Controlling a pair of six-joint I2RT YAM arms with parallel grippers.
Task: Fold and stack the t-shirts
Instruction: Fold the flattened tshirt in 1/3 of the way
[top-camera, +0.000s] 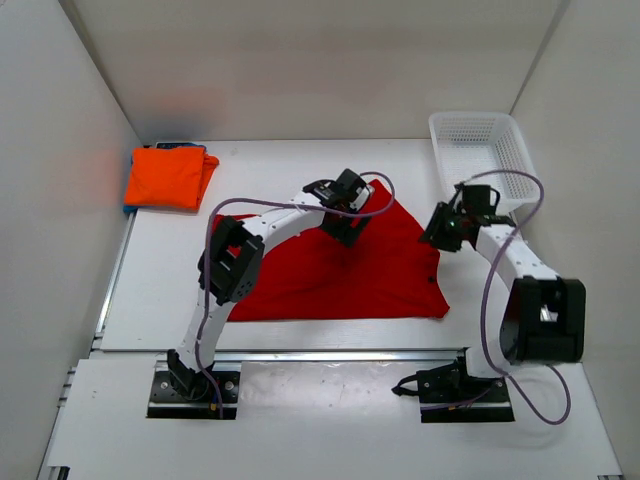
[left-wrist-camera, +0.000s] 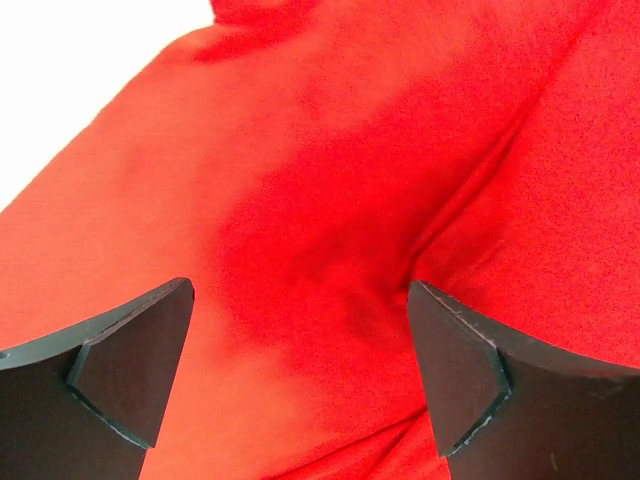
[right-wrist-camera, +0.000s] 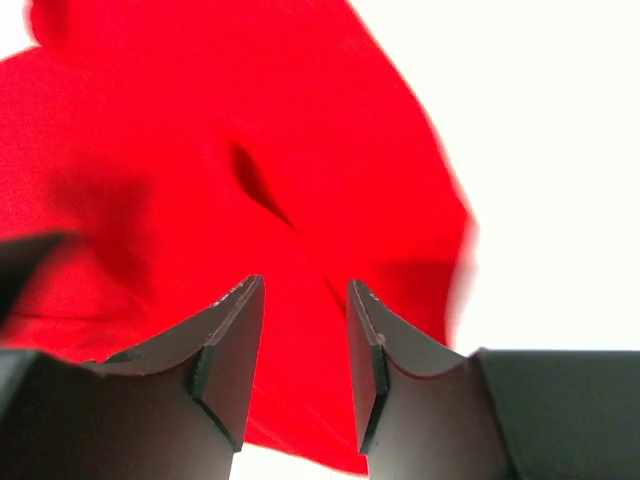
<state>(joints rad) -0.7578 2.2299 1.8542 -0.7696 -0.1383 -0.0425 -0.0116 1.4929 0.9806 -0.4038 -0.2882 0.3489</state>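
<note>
I have the deep red t-shirt (top-camera: 340, 275) spread flat mid-table. Its long axis runs left to right along the near edge, and its outline narrows to a point toward the far side. My left gripper (left-wrist-camera: 300, 300) hovers over that far part, jaws spread wide and holding nothing. My right gripper (right-wrist-camera: 300, 300) sits at the shirt's right edge, jaws narrowly parted with nothing pinched. The orange t-shirt (top-camera: 165, 178) lies folded at the far left corner, with a sliver of blue cloth (top-camera: 127, 209) under it.
</note>
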